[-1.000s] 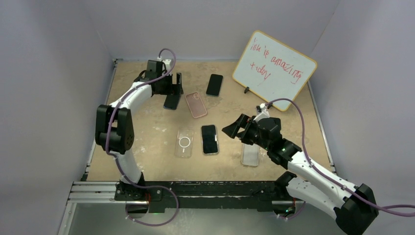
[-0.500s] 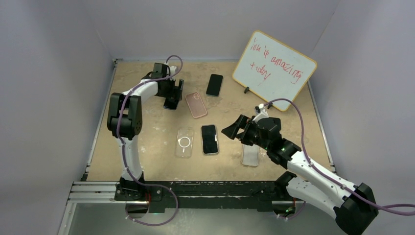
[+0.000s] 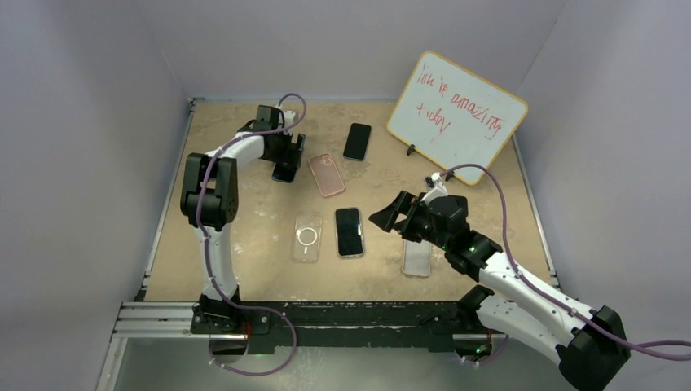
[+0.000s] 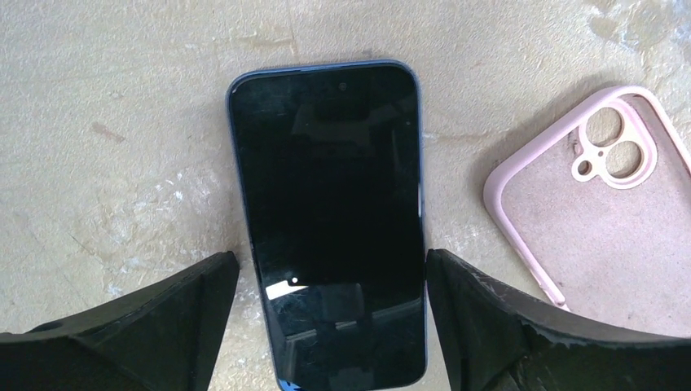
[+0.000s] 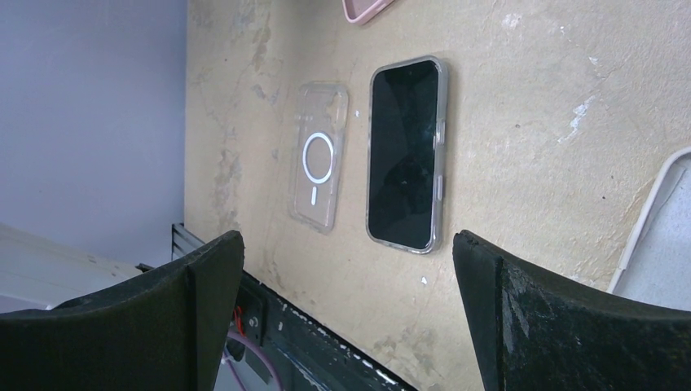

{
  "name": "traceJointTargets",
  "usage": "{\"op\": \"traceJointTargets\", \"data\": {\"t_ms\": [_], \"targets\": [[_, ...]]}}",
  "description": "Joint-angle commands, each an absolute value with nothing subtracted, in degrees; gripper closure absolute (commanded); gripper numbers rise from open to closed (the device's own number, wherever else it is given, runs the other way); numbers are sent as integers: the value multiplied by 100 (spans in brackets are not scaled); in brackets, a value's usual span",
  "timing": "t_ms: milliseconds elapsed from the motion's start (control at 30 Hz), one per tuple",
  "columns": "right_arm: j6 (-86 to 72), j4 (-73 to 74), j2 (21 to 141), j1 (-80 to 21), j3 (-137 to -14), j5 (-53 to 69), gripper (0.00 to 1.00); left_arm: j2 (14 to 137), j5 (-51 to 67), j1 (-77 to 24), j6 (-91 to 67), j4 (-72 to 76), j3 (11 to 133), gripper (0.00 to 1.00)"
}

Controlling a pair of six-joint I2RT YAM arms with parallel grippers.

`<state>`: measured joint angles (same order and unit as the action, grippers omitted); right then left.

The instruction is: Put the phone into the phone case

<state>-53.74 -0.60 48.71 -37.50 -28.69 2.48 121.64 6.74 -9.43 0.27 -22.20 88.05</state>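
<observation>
CHANGE: left arm has folded inward; left gripper [image 4: 326,269] now low over dark blue phone [image 4: 326,204] | GRIP: jaws spread, flanking phone's near end, nothing pinched | RIGHT: right gripper [image 5: 349,240] spread, empty, unmoved | TARGET: pink phone case [image 4: 603,212] empty, just beside phone | STATUS: grasp judged imminent.

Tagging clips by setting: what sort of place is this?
Probably a robot lab cell: plain walls around a scuffed table, left arm and right arm on a metal rail, a handwritten whiteboard.

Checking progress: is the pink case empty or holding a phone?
Empty. The pink case lies open side up, its bare inside showing; the dark phone lies beside it, apart.
</observation>
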Motion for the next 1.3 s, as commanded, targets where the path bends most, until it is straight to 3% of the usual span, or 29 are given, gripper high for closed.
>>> {"op": "traceJointTargets", "data": {"t_ms": [0,133,233,500,567,767,867,1267], "targets": [[-5300,-79,4753,-3753,-3039,211,2,12392,695,-927,51,-2343,8971,15],[-5303,-107,4749,-3753,-3032,200,2,12383,530,-966,-101,-2577,9034,27],[-5316,-176,4770,-3753,-3032,176,2,12322,748,-967,-364,-2857,9085,46],[-5467,-408,4943,-3760,-3058,239,2,11789,807,-975,-943,-3344,8517,50],[-5535,-572,4999,-3754,-2991,323,2,11614,753,-976,-874,-3301,8341,45],[-5564,-722,5098,-3760,-2931,422,3,11238,344,-1240,-661,-2746,8273,18],[-5548,-695,5005,-3757,-2883,369,3,11285,16,-1426,-622,-2692,8507,8],[-5517,-562,4760,-3756,-2876,270,3,11772,-231,-1521,-536,-2824,8983,7]]}}
